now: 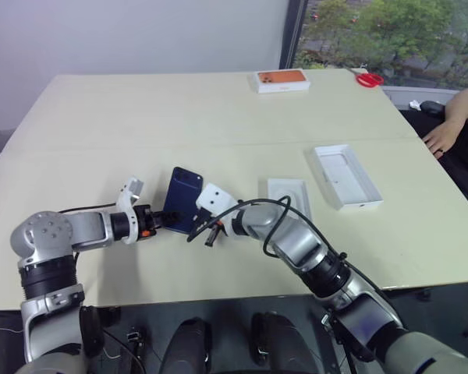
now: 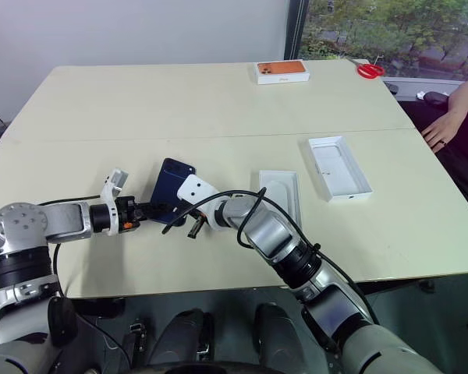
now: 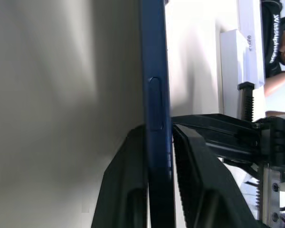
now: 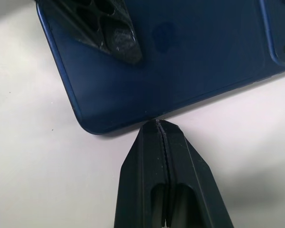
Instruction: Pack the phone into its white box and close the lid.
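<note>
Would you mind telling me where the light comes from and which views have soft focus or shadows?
Left eye view: daylight from the window at upper right, table evenly lit. Left wrist view: the phone edge is fairly sharp, the background blurred. Right wrist view: the phone's glossy back shows a faint sheen, with a soft shadow beneath its edge.

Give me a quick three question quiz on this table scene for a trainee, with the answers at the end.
1. Fill in: the right gripper has its fingers ____, with the tips at the edge of the phone.
2. Which one has a finger on each side of the phone? A: left gripper. B: right gripper.
3. True or false: the phone lies inside a box.
Key: 1 shut; 2 A; 3 false.
</note>
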`<state>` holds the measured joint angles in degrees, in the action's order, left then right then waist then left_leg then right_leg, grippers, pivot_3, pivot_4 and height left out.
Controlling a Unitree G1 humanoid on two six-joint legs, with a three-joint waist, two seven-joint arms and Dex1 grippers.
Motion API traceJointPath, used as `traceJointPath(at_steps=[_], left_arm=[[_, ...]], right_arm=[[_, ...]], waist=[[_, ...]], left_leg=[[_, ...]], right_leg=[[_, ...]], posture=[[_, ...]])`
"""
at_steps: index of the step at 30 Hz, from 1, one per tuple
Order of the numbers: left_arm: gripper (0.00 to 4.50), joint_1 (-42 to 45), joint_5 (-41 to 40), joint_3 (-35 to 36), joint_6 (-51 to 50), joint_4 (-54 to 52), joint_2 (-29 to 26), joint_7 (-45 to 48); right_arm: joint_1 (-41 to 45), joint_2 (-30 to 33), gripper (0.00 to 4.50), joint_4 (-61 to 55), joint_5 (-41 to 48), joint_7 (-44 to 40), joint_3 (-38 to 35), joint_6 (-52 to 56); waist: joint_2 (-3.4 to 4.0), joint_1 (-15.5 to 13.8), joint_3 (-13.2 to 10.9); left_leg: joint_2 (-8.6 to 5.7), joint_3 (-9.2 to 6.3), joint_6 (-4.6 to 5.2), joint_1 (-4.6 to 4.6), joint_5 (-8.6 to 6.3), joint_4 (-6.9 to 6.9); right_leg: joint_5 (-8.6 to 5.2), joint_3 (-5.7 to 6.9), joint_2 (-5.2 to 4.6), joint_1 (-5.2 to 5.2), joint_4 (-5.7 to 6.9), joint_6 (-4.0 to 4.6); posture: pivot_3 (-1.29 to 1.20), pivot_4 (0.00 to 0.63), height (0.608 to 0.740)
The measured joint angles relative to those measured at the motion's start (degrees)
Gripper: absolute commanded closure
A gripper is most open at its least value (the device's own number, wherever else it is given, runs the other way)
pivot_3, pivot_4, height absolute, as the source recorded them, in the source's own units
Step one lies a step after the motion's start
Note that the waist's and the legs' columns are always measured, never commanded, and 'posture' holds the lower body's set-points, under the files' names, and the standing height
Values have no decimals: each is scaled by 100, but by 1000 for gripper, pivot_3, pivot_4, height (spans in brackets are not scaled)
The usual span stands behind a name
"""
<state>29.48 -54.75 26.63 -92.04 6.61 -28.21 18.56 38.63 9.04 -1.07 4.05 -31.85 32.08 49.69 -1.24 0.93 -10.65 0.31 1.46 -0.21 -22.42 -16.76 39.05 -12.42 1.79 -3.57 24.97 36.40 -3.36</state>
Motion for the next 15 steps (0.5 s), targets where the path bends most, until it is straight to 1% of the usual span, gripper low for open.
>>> traceJointPath(at_steps=[6, 8, 9, 10, 15], left_arm=[[3342, 0, -30, 3, 0, 31, -2, 0], [3903, -1, -80, 9, 0, 78, -2, 1], [4298, 0, -147, 33, 0, 105, 5, 30], [4449, 5, -256, 85, -1, 109, 25, 68], [4449, -16, -351, 124, -1, 131, 28, -16]], right_arm=[[-31, 19, 4500, -63, -45, -5, -5, 33], [-41, 56, 4500, -110, -51, -12, -5, 72], [-42, 72, 4500, -123, -54, -12, -5, 88], [-44, 101, 4500, -162, -57, -12, -5, 124], [-44, 405, 4500, -535, -46, -28, -165, 431]], waist=[[0, -4, 0], [0, -5, 0], [0, -5, 0], [0, -6, 0], [-1, -8, -3]], left_leg=[[1, 0, -1, 0, 0, -1], [1, 0, -1, -1, 0, -1], [1, 0, -1, -1, 0, -1], [1, 0, -1, -1, 0, -1], [2, 0, -1, -11, 0, -3]], right_leg=[[0, 0, -1, 1, -1, 0], [0, 0, -1, 1, -2, 0], [0, 0, -2, 1, -2, 0], [0, -1, -2, 1, -2, 1], [0, -1, -3, 12, -2, 1]], posture=[[0, 150, 740], [0, 150, 740], [0, 150, 740], [0, 150, 740], [0, 150, 740]])
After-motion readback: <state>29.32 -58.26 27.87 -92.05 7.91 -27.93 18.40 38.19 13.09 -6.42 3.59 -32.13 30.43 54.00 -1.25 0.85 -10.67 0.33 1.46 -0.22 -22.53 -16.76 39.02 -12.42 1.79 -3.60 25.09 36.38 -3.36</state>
